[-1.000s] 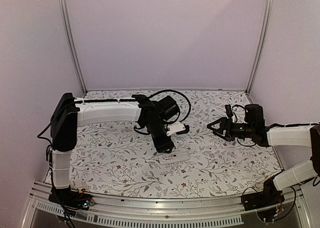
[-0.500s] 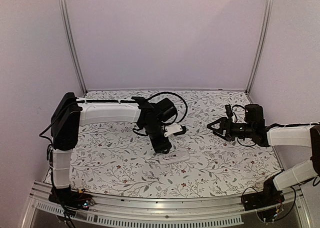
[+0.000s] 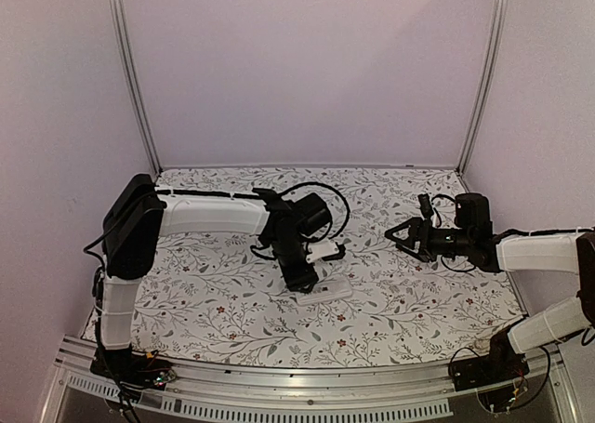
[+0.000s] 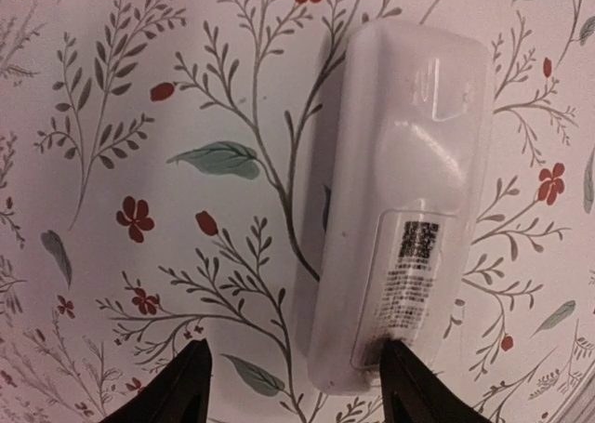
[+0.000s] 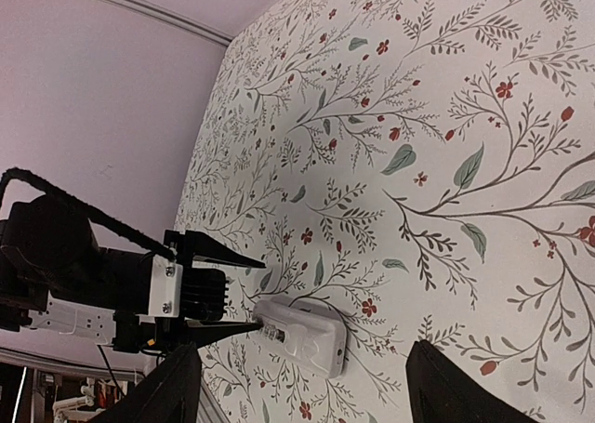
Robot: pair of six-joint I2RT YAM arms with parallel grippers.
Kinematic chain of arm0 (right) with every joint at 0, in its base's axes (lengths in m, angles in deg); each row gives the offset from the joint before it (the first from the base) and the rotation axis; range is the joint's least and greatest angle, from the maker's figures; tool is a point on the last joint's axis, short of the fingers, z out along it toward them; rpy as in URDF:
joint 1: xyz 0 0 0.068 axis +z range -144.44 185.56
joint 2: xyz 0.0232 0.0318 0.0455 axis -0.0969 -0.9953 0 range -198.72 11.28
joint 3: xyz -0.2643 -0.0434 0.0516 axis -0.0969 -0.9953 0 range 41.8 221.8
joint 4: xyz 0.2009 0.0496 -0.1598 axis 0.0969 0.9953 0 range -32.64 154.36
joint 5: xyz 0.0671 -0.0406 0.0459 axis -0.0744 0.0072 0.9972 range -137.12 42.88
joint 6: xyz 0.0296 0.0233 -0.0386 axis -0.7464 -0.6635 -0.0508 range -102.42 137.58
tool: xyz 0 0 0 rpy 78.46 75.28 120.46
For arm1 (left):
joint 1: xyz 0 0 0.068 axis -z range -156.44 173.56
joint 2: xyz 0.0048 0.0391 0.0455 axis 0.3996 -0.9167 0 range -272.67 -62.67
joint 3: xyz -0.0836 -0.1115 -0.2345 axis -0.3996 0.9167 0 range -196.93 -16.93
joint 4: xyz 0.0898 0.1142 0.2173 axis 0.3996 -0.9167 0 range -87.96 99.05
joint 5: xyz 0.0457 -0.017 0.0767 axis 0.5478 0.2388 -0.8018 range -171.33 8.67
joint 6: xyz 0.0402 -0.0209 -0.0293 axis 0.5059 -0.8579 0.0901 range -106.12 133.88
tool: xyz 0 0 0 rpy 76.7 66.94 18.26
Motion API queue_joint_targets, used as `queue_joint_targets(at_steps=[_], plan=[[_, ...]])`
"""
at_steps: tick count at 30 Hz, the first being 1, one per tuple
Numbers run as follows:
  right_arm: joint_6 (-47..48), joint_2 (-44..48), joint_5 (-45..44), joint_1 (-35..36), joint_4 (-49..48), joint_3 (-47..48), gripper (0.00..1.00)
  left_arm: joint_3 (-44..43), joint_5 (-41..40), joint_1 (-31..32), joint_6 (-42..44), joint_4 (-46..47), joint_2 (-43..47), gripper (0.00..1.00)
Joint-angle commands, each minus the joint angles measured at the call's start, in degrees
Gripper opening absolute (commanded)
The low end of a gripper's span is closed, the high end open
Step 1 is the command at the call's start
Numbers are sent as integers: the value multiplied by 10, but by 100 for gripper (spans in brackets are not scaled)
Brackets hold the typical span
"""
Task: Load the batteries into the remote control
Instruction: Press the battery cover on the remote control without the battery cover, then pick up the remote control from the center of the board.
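Remote control (image 4: 400, 191) lies back-up, flat on the floral tabletop (image 3: 214, 302), printed label showing. Left arm's fingers (image 4: 191, 390) spread, one over its label end, the other off to the side. Right arm's fingers (image 5: 446, 386) spread too, well apart to the right.

Remote control (image 4: 390, 200): smooth white plastic with a soft sheen, and a printed paper-like label (image 4: 414, 256) stuck on it. Desk (image 4: 121, 98): smooth, matt floral-print covering, cloth or paper unclear. Left fingers (image 4: 181, 395): black, matt, plastic-looking. Arm shell (image 3: 209, 214): smooth white plastic. Front rail (image 3: 279, 378): bare silvery metal.
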Motion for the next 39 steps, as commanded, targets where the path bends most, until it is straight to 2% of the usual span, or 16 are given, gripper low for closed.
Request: queue_joint_targets(at_steps=[1,16,22,26,31,37,39], plan=[[2,-1,1,-3,4,0,77,28,-18,10,10,-21,-28,63],[-1,2,2,-2,4,2,77,107,-42,3,28,-39,9,65],[1,0,4,-2,4,5,77,98,-52,-2,22,-31,10,65],[2,0,6,-2,5,6,77,95,-41,-10,11,5,45,67],[13,13,-2,-2,26,13,78,130,-16,-33,-6,80,127,75],[57,49,-25,-2,85,37,81,196,5,-39,-25,178,208,99],[86,78,-45,-2,112,46,83,210,13,-39,-28,205,221,99]])
